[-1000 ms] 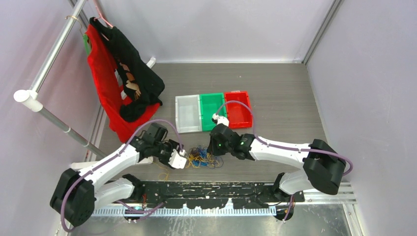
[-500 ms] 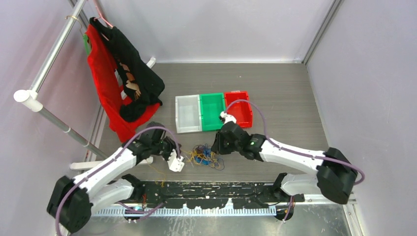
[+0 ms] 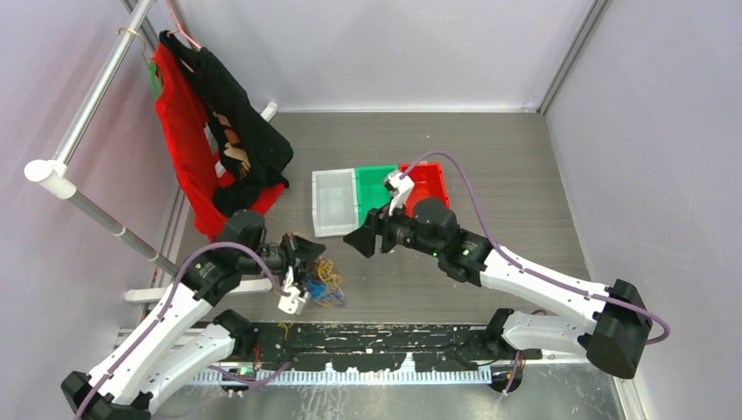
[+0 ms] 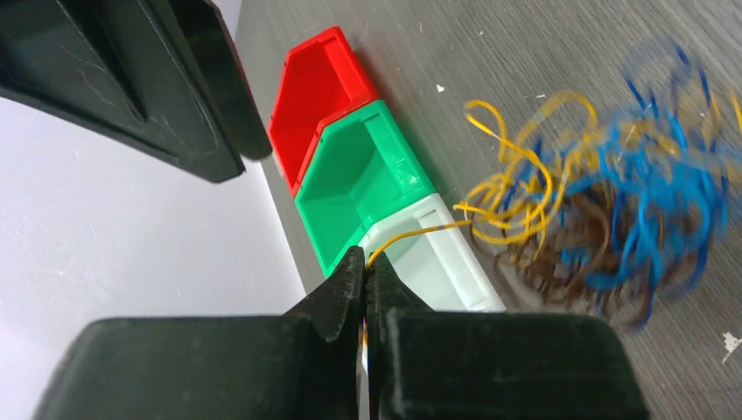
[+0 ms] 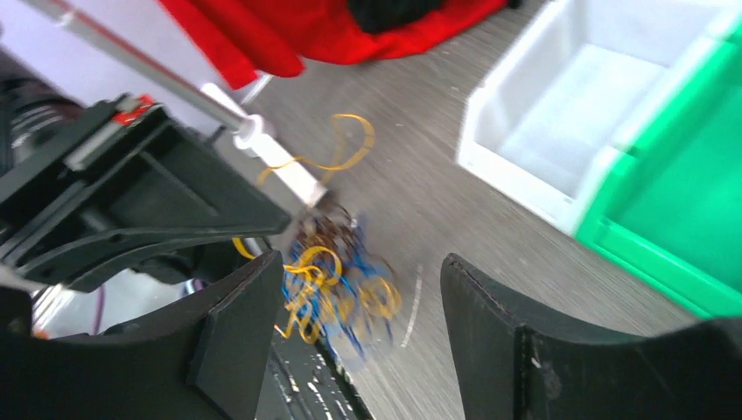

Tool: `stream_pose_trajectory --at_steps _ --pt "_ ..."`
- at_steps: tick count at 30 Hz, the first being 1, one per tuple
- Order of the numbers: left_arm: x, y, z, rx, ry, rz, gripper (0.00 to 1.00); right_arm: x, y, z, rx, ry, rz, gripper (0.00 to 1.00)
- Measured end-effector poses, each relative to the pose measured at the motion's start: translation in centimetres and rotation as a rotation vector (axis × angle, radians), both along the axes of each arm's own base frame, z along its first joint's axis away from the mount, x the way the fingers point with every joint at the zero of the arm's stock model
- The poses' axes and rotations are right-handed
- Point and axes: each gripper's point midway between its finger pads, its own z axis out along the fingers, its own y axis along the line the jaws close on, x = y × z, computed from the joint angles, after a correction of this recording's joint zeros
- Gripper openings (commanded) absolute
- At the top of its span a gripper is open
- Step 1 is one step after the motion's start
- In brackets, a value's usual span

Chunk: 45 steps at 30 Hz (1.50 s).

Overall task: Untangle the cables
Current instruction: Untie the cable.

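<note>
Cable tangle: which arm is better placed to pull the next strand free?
Left. The left gripper is shut on a yellow strand of the cables; the right gripper hangs open, apart from them.

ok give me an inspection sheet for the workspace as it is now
surface: grey wood-grain table
job's things: tangle of blue, yellow and brown strands, knotted, by the left arm; blurred
clutter: white bin, green bin, red bin side by side
grippers: left gripper shut on a yellow strand that leads into the tangle; right gripper open, holding nothing, pointed towards the tangle
cables: purple arm cables run along both arms
surroundings: rail at the left with a red garment and a black garment; plain walls
</note>
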Motion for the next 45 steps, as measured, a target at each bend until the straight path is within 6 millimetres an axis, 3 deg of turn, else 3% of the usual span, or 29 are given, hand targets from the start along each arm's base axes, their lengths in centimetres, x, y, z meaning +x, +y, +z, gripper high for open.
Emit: stream_pose_trajectory --at_steps 6,12,17,25,39,45 --pt "-0.3 -0.3 1.7 -0.032 0.005 -0.011 0.0 -2.8 3.6 2.3 0.118 -0.058 0.214 0.58" --pt "-0.8 -0.6 3.8 -0.08 -0.006 -0.031 0.0 -4.8 5.3 4.0 0.222 -0.063 0.35 0.58" --pt "-1.1 -0.8 4.4 -0.096 -0.007 -0.044 0.0 -5.9 6.2 4.3 0.272 -0.041 0.434 0.58" --pt "-0.6 -1.1 6.0 -0.118 -0.016 -0.037 0.0 -6.5 7.6 2.6 0.288 0.038 0.511 0.57" --pt "1.6 -2.6 9.6 -0.158 -0.078 -0.041 0.0 -7.1 7.8 6.7 0.485 -0.008 0.546 0.37" --pt "3.2 -3.6 11.0 -0.176 -0.099 -0.027 0.0 -6.7 8.6 6.6 0.55 0.033 0.552 0.3"
